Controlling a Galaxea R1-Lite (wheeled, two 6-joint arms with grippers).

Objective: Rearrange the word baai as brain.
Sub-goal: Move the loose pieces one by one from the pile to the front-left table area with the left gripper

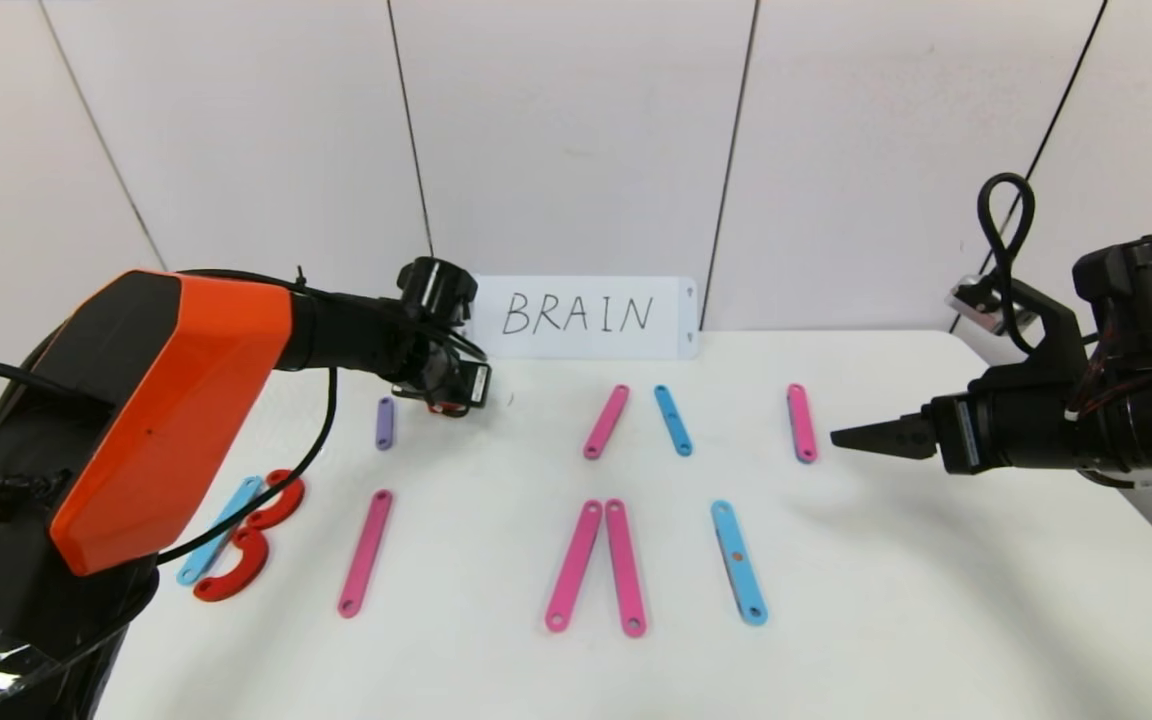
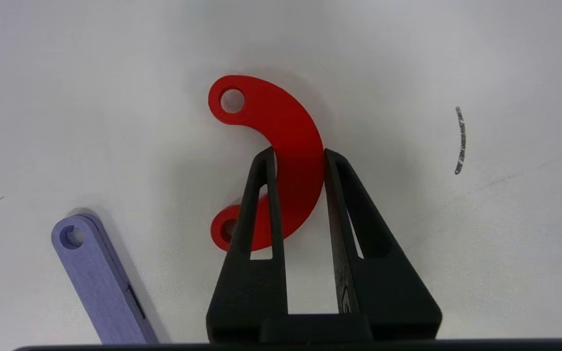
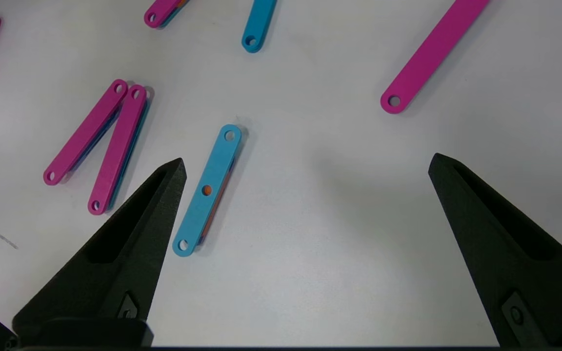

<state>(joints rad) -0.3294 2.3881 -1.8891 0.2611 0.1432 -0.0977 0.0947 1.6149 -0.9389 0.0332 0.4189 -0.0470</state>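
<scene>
So my left gripper point(image 2: 299, 155) has its jaws pinched on a flat red C-shaped curve piece point(image 2: 281, 146), gripping it across the middle of the arc, down at the white tabletop point(image 1: 886, 600) near the back. A short purple flat strip point(image 2: 98, 282) lies just beside it. Further out, the handwritten white BRAIN card point(image 1: 584, 316) stands behind. The rest of the letters are spread over the table: pink strips point(image 1: 596, 565), light-blue strips point(image 1: 738, 562), and two more red curves point(image 1: 254, 540) beside a blue strip near my left arm. My right gripper point(image 3: 305, 163) hovers over the right side, jaws spread wide, holding nothing.
</scene>
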